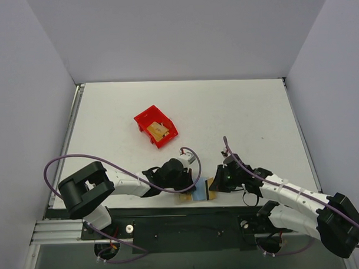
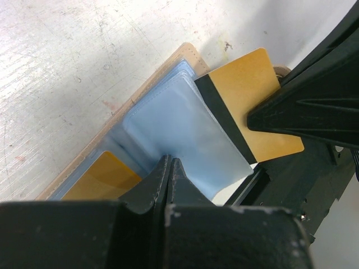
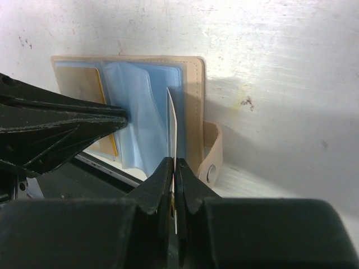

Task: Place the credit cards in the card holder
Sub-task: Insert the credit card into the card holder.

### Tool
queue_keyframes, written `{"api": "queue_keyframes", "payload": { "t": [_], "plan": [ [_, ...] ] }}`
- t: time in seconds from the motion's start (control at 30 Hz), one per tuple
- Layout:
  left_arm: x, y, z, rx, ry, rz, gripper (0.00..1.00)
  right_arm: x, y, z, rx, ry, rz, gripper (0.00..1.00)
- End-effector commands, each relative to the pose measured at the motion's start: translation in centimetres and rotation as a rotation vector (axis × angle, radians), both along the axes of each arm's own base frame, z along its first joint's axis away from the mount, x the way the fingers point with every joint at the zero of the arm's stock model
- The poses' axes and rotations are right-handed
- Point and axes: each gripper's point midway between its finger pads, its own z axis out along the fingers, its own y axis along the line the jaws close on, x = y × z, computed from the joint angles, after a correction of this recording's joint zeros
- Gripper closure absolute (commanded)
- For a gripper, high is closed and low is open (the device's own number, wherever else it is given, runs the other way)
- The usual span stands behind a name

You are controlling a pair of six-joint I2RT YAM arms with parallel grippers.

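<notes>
The open beige card holder [image 3: 193, 84] shows pale blue sleeves [image 2: 179, 129], one holding an orange card [image 2: 104, 176]; the left hand [image 2: 169, 165] pinches a sleeve, while the right hand [image 3: 174, 168] clamps another credit card [image 2: 258, 112].

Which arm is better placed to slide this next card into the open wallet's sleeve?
Right. The right claw is shut on a credit card already at the card holder; the left claw is occupied pinching a blue sleeve.

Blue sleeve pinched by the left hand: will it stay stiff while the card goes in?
Probably floppy: the sleeve bows and wrinkles where the left hand pinches it. It is likely slick too, given its glossy sheen, so the card in the right hand may skid off its edge.
</notes>
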Motion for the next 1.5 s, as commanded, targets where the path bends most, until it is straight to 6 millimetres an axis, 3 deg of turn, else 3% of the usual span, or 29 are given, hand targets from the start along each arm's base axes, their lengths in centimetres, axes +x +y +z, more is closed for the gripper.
{"api": "queue_keyframes", "payload": {
  "t": [0.0, 0.3, 0.83, 1.27, 1.47],
  "plan": [
    [-1.1, 2.7, -3.4, 0.137, 0.053, 0.008, 1.00, -0.9, -0.4, -1.4, -0.035, 0.065, 0.018, 1.00],
    [-1.1, 2.5, -3.5, 0.138, 0.059, 0.008, 1.00, -0.9, 0.0, -1.7, -0.022, 0.082, 0.028, 1.00],
    [-1.3, 2.7, -3.8, 0.143, 0.066, 0.008, 1.00, 0.6, -1.9, 1.2, -0.031, -0.060, -0.060, 1.00],
    [-1.2, 2.5, -3.9, 0.139, 0.068, 0.007, 1.00, 0.3, -0.2, 2.1, 0.060, -0.071, 0.023, 1.00],
    [-1.3, 2.6, -4.0, 0.142, 0.071, 0.006, 1.00, 0.0, 0.0, 1.5, 0.054, -0.044, 0.043, 1.00]
  ]
}}
